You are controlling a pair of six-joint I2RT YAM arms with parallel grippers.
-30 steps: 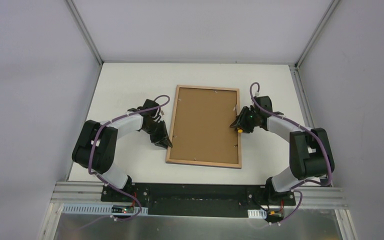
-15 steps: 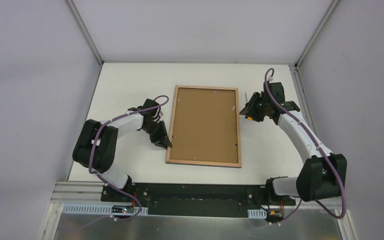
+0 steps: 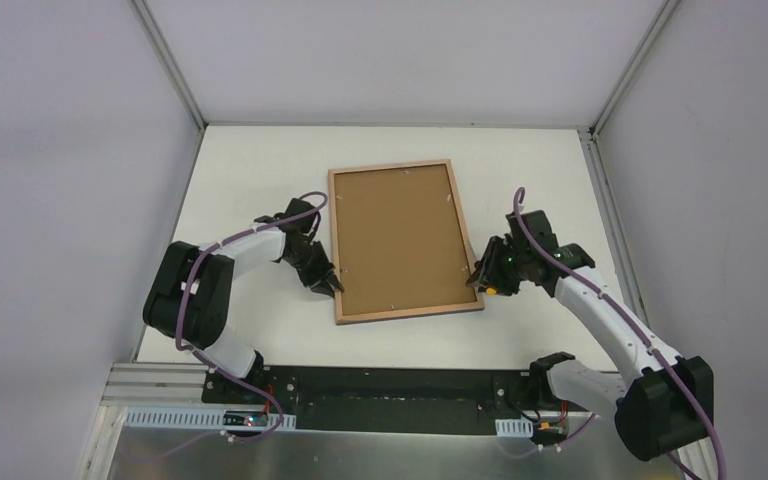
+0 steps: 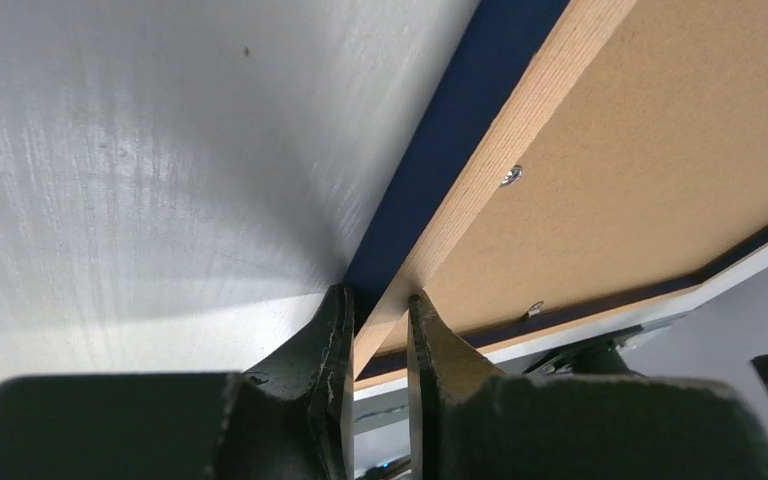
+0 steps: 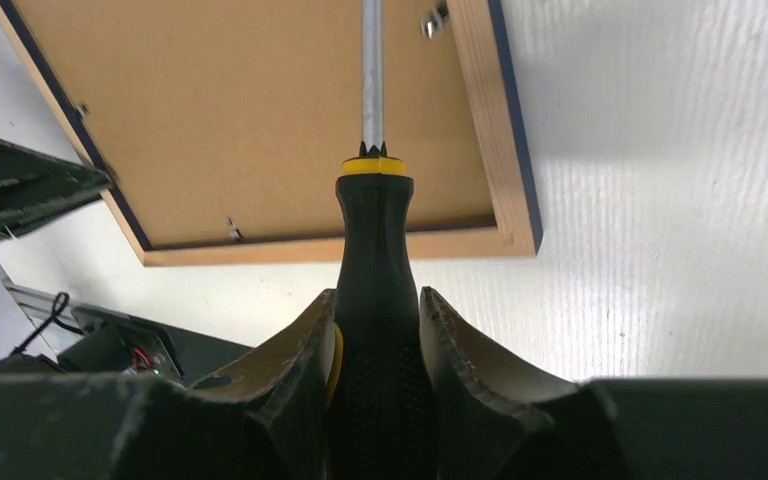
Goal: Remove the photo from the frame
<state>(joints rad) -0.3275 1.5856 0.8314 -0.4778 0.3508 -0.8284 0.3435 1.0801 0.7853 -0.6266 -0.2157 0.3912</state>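
Pinched by the left end effector (image 4: 377,300), the frame (image 3: 397,240) has been skewed, and the screwdriver (image 5: 373,230) clamped in the right end effector (image 5: 375,305) has been brought back to its clips (image 5: 430,20).

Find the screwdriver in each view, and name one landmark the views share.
Top view: screwdriver right of the frame's near right corner, in the right gripper.
Left wrist: not in it.
Right wrist: screwdriver at centre, handle in the gripper, shaft over the frame.
Shared landmark: the frame's brown back, seen in all three.
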